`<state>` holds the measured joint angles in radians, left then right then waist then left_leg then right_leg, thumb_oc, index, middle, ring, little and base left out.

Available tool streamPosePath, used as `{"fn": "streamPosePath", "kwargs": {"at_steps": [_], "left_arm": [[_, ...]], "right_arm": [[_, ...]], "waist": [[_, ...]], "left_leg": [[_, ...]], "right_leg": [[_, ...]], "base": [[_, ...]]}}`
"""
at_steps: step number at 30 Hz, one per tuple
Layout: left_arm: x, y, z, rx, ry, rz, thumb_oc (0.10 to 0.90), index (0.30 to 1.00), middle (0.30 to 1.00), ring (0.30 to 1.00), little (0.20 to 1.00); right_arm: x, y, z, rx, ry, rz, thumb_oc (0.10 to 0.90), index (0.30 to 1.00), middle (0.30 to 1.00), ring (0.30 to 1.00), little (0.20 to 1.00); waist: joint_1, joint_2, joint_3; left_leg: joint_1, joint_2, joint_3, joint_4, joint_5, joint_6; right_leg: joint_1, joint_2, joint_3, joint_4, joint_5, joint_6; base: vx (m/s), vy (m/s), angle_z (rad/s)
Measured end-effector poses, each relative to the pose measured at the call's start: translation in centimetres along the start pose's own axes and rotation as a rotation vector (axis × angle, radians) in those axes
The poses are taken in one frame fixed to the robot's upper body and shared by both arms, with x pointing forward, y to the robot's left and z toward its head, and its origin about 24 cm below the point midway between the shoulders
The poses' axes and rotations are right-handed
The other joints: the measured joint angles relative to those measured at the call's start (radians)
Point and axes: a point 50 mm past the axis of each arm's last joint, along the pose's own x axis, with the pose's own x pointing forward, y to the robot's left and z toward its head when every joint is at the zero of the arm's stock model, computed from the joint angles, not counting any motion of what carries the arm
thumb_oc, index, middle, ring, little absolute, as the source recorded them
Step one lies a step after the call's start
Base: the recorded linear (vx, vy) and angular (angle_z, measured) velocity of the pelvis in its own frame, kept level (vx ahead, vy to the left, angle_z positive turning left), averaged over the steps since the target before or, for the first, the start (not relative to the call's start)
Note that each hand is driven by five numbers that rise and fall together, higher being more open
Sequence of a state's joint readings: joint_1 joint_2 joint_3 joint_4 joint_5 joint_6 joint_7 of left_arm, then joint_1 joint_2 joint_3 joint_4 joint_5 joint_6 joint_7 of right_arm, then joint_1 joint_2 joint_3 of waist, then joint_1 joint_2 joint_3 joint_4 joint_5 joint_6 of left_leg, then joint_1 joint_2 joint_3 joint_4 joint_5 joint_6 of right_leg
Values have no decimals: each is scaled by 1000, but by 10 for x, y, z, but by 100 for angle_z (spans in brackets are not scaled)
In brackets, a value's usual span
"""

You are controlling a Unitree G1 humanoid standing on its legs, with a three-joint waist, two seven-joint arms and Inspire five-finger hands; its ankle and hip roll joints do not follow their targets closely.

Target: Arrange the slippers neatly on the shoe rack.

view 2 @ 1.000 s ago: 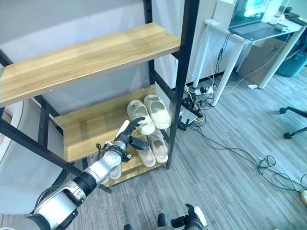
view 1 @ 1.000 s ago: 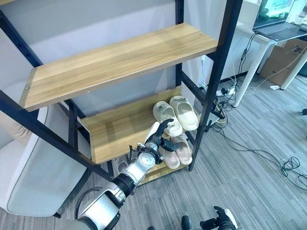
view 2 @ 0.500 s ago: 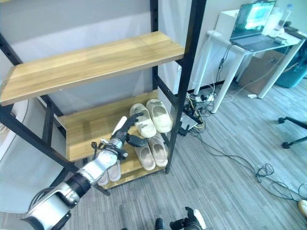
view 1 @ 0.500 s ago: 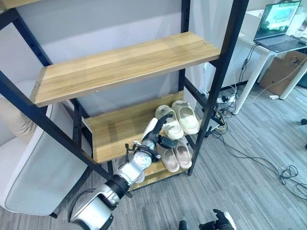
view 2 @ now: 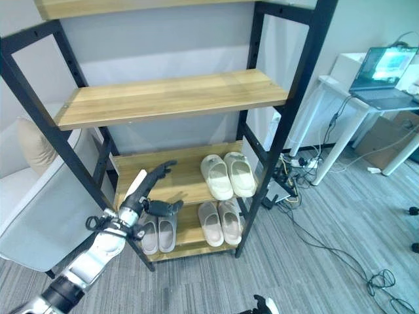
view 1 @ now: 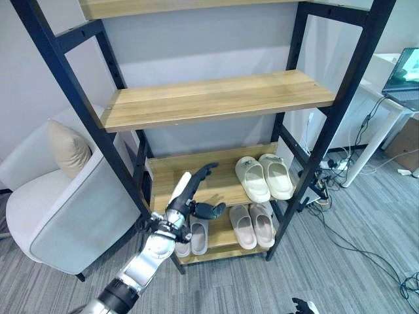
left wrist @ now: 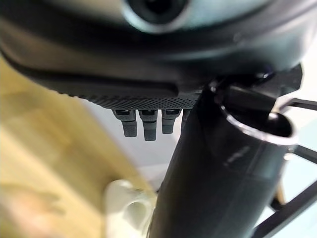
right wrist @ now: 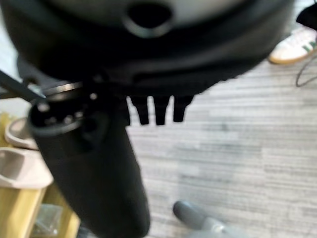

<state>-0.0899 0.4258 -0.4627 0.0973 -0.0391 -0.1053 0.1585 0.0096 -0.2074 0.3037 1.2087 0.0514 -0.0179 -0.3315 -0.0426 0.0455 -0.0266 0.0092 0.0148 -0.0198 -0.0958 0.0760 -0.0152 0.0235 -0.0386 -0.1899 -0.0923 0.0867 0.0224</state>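
Left hand (view 1: 190,199) of mine is up in front of the shoe rack (view 1: 216,98), fingers stretched out straight and the thumb sticking off to the side, not holding anything. It hangs just off the front edge of the second-lowest shelf (view 1: 196,180), over toward that shelf's left half, which is bare wood.

Slippers as they sit right now: a cream pair (view 1: 264,177) is side by side on the right end of that same shelf, toes pointing to the back wall, the two touching or near enough. One level down on the bottom shelf (view 1: 226,243), a pinkish-beige pair (view 1: 253,226) sits right under the cream ones, also side by side. A grey-white pair (view 1: 192,237) is on the left part of that bottom shelf, partly behind my wrist from the head cameras.

Right hand (right wrist: 156,111) is down low over the grey plank floor (right wrist: 237,148); its fingers poke out straight past the palm in its own wrist camera, nothing in them.

Off to the left of the rack is a light grey armchair (view 1: 59,216) with a beige cushion (view 1: 67,148) on it. On the right a white desk (view 2: 366,108) carries an open laptop (view 2: 386,77).
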Motion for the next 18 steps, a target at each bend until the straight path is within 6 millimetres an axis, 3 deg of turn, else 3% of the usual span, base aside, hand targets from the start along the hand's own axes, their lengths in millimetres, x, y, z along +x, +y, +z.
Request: {"fn": "streamPosePath", "kwargs": {"at_steps": [5,10,12,18], "left_arm": [[-28,-10,-30,-157,147,-21,800,900,900,900,900],[-58,-11,-56,-457,294,62,800,900,900,900,900],[-66,-11,-62,-491,326,75,800,900,900,900,900],[-97,-18,-110,-467,577,110,800,900,900,900,900]], "right_arm": [[-1,2,0,-4,-1,5,800,900,900,900,900],[-1,2,-2,23,12,1,800,900,900,900,900],[-1,2,-4,30,18,1,800,900,900,900,900],[-2,2,-8,25,29,20,800,900,900,900,900]], "waist": [[10,-8,0],[36,-9,1],[32,-11,1],[52,-12,0]], "left_leg": [[9,-1,-26,0,4,-7],[16,0,-39,0,3,-5],[17,0,-42,0,2,-4],[16,1,-46,0,1,-2]], "right_leg": [[21,0,-27,0,-8,4],[34,1,-37,0,-17,8],[36,1,-41,0,-19,7],[36,2,-46,0,-20,6]], "base": [[-11,1,15],[-4,0,6],[-8,4,10],[-2,1,2]]}}
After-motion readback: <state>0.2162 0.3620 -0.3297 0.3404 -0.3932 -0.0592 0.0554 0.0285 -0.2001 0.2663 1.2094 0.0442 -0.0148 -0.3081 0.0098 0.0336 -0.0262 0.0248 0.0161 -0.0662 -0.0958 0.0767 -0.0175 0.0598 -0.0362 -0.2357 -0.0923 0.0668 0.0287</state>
